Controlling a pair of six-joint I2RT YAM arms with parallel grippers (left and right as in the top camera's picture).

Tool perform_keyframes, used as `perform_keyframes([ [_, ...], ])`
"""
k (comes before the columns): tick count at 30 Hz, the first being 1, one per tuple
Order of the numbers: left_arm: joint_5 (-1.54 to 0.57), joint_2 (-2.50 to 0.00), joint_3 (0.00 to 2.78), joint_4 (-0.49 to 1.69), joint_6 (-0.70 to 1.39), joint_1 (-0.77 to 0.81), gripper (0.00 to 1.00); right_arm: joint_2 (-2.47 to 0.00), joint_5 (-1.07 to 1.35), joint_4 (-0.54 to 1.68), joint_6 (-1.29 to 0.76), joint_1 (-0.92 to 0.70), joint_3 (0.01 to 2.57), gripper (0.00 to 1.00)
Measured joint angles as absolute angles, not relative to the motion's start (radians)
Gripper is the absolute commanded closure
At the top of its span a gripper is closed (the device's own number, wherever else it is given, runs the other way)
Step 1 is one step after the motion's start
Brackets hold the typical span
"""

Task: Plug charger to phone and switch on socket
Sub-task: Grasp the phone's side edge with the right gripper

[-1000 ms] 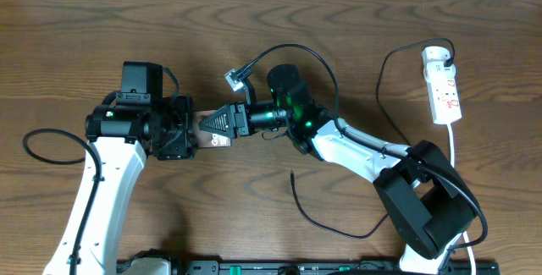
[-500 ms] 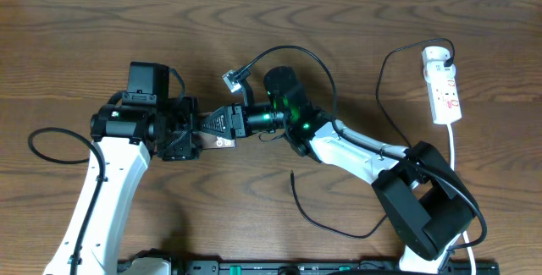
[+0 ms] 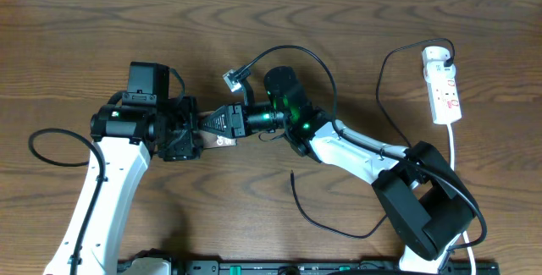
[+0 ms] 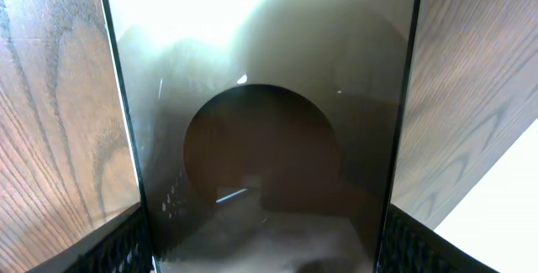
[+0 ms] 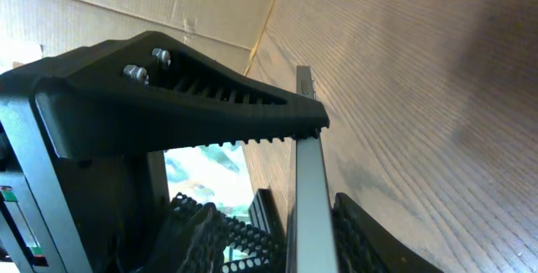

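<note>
The phone point(image 3: 224, 140) is held in my left gripper left of the table's middle. In the left wrist view its dark glossy face point(image 4: 261, 97) fills the frame. My left gripper point(image 3: 191, 133) is shut on its side edges point(image 4: 269, 260). My right gripper point(image 3: 216, 123) meets it from the right and is closing on the phone, which shows edge-on point(image 5: 304, 155) between the fingers point(image 5: 315, 239). The charger, a thin black cable point(image 3: 379, 80), runs from the socket point(image 3: 442, 85) at the far right. Its free tip point(image 3: 293, 176) lies on the table, in neither gripper.
The socket's white cord point(image 3: 455, 152) runs down the right edge past the right arm's base point(image 3: 423, 211). A black robot cable loops at the left point(image 3: 51, 150). A small grey camera is mounted at the right wrist.
The left arm has shifted a little to the right, bringing the two grippers closer over the phone. In the last half second nothing has visibly moved.
</note>
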State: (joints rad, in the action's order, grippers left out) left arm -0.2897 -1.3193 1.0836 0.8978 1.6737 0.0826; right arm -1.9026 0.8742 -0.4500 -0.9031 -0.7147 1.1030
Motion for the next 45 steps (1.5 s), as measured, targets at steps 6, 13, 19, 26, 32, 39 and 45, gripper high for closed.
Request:
perform_keyframes([
  [6, -0.29, -1.319, 1.084, 0.898, 1.683, 0.083, 0.93, -1.903, 0.87, -0.45, -0.904, -0.715, 1.103, 0.69],
  [13, -0.29, -1.319, 1.084, 0.898, 1.683, 0.083, 0.93, -1.903, 0.867, -0.449, -0.904, -0.715, 1.103, 0.78],
  [19, -0.29, -1.319, 1.084, 0.897, 1.684, 0.083, 0.93, -1.903, 0.863, -0.447, -0.904, -0.715, 1.103, 0.8],
  [26, -0.29, -1.319, 1.084, 0.897, 1.683, 0.083, 0.93, -1.903, 0.859, -0.443, -0.904, -0.715, 1.103, 0.87],
  [32, -0.29, -1.319, 1.084, 0.896, 1.679, 0.083, 0.93, -1.904, 0.847, -0.437, -0.907, -0.715, 1.103, 0.92],
  [39, -0.289, -1.319, 1.084, 0.894, 1.678, 0.083, 0.93, -1.905, 0.838, -0.432, -0.925, -0.715, 1.103, 0.98],
  [45, -0.289, -1.319, 1.084, 0.894, 1.678, 0.083, 0.61, -1.905, 0.837, -0.432, -0.925, -0.715, 1.103, 0.99],
])
